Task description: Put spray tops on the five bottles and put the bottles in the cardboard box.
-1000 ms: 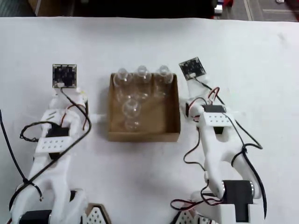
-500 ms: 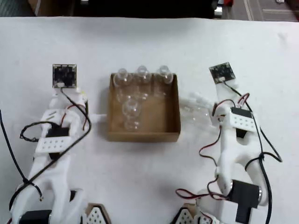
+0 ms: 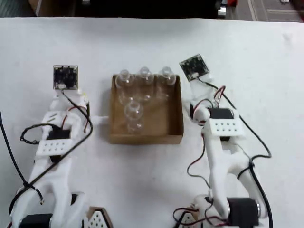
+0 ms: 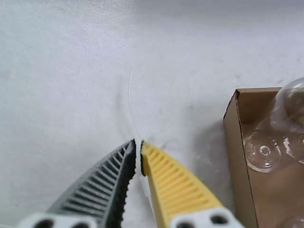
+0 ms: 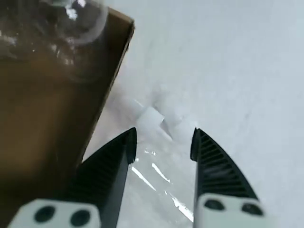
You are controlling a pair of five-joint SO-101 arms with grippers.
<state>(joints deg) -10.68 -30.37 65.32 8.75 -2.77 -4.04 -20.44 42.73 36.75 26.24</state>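
The cardboard box (image 3: 146,139) stands mid-table with several clear bottles (image 3: 134,110) in it, three of them along its far wall. One more clear bottle (image 5: 159,175) with a white spray top (image 5: 151,118) lies on the table just outside the box's right wall (image 5: 116,57). My right gripper (image 5: 161,133) is open, its black fingers either side of that bottle. My left gripper (image 4: 137,148) is shut on the table left of the box (image 4: 237,156). A thin white tube (image 4: 131,102) runs from its tips.
White tabletop lies all around. The left arm (image 3: 57,137) is to the left of the box and the right arm (image 3: 221,128) to its right, both close to the walls. The table's far edge (image 3: 152,17) is well behind the box.
The right arm swung out to the right, uncovering the bottle lying beside the box, then came back over it. The left arm and the box have not moved.
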